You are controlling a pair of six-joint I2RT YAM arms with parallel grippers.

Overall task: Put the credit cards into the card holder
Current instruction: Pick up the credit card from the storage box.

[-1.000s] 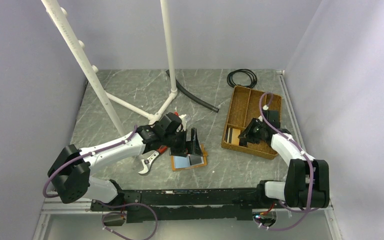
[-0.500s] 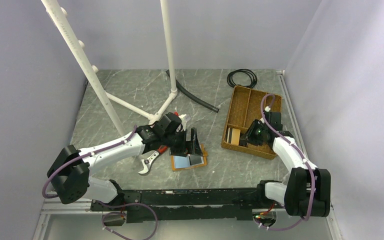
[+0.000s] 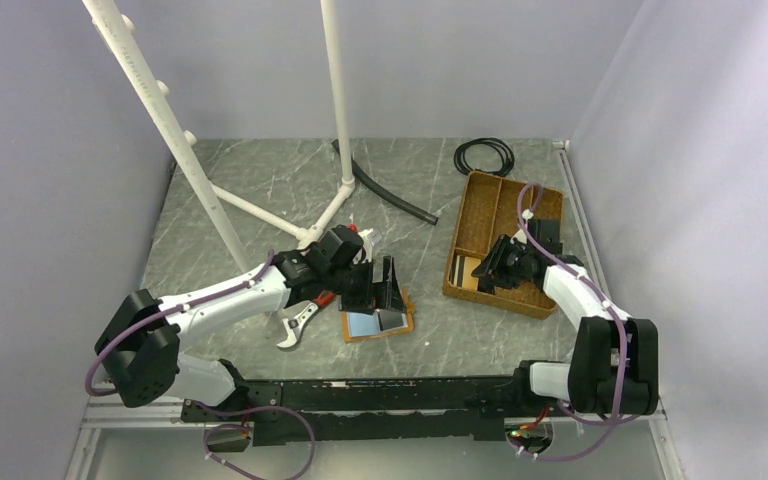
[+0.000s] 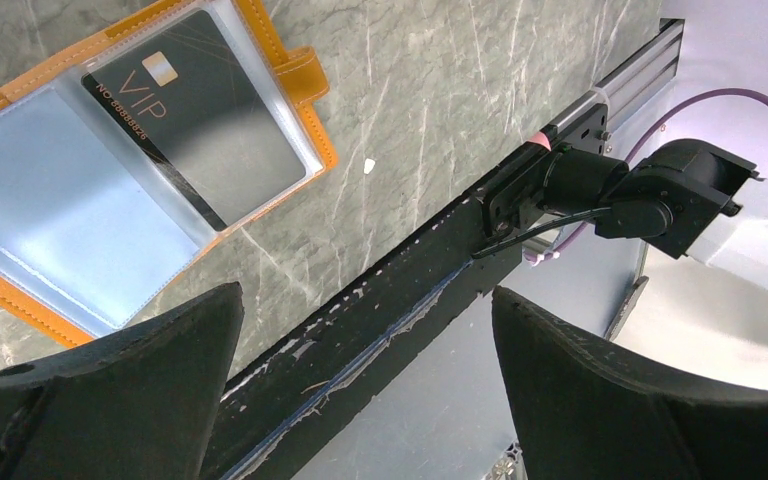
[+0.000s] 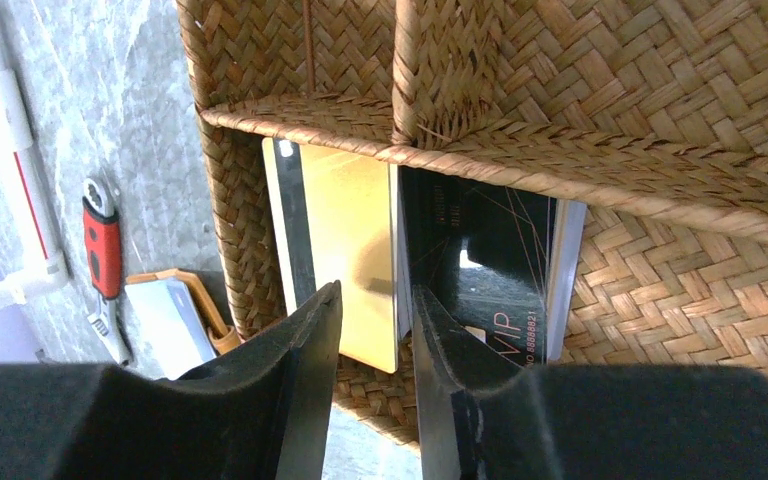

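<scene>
Fetching another card: the right tool [image 5: 377, 290], jaws slightly apart on nothing, hangs over the gold card [image 5: 350, 250] and black VIP card [image 5: 490, 270] in the wicker tray [image 5: 580, 160], and must next pinch 1 edge (the left tool [image 4: 365, 300] hovers spread wide over the open card holder [image 4: 130, 170] on the worktop [image 4: 440, 100]).

Our left gripper [image 4: 365, 300] hangs tilted downward, jaws spread wide; our right gripper [image 5: 375, 290], reaching far forward, shows its jaws parted by a narrow gap.
</scene>
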